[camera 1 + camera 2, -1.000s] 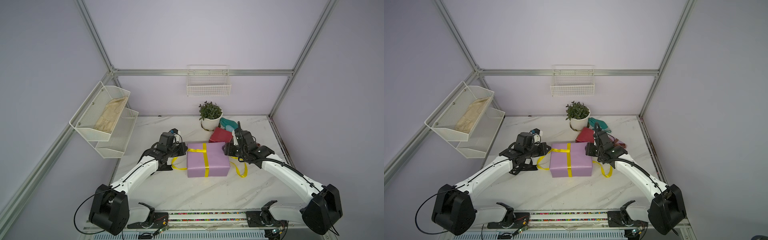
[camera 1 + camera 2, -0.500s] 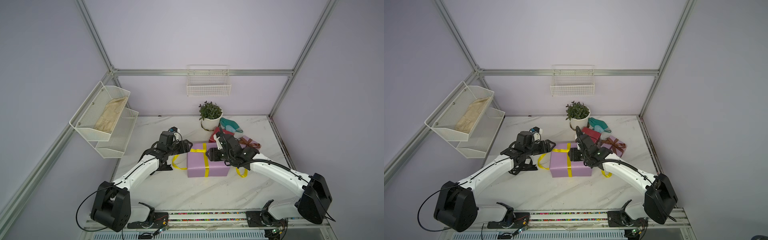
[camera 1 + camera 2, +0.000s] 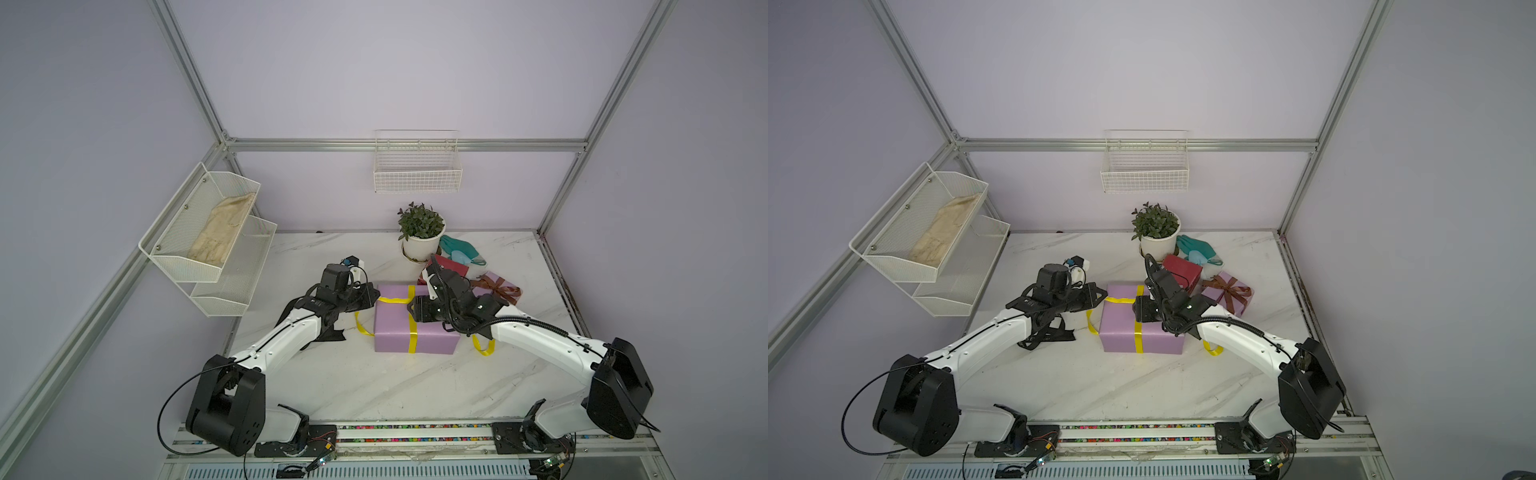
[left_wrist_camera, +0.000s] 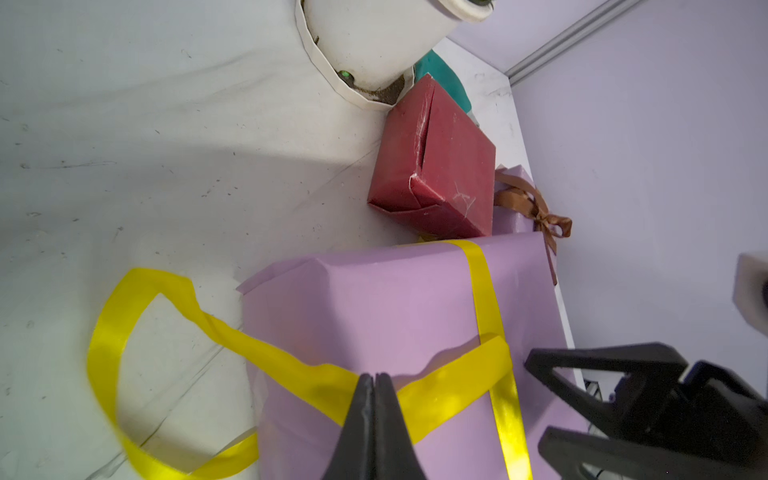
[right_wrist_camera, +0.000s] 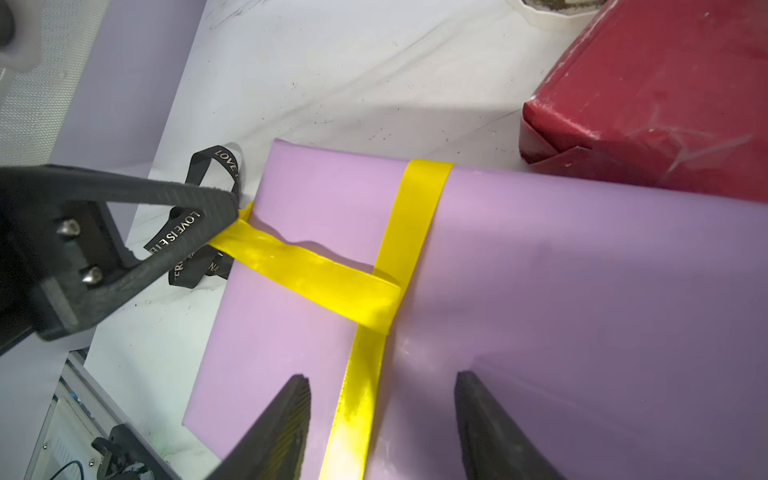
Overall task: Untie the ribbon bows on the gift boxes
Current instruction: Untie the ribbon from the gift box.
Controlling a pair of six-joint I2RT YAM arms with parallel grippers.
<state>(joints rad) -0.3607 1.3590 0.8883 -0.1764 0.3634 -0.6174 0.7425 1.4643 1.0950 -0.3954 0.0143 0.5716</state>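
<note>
Right jaws swung in, spread, yellow ribbon (image 5: pixel 409 224) running between them atop large lilac box (image 5: pixel 540 311); left jaws pinched its strand, bow seemingly undone.

A robotics lab test cell, not a real room: plain lilac walls (image 3: pixel 374 75) held in bare aluminium bars (image 3: pixel 399 144), a marble-look table (image 3: pixel 374 386), and two white-and-black robot arms (image 3: pixel 282 338) mounted on a rail (image 3: pixel 415 427) along its front edge, with loose cables (image 3: pixel 160 419) and small circuit boards (image 3: pixel 322 457) left exposed there. Wire baskets (image 3: pixel 417 180) on the walls and a potted plant (image 3: pixel 420 232) add a homely touch (staged, by the look of the booth).
</note>
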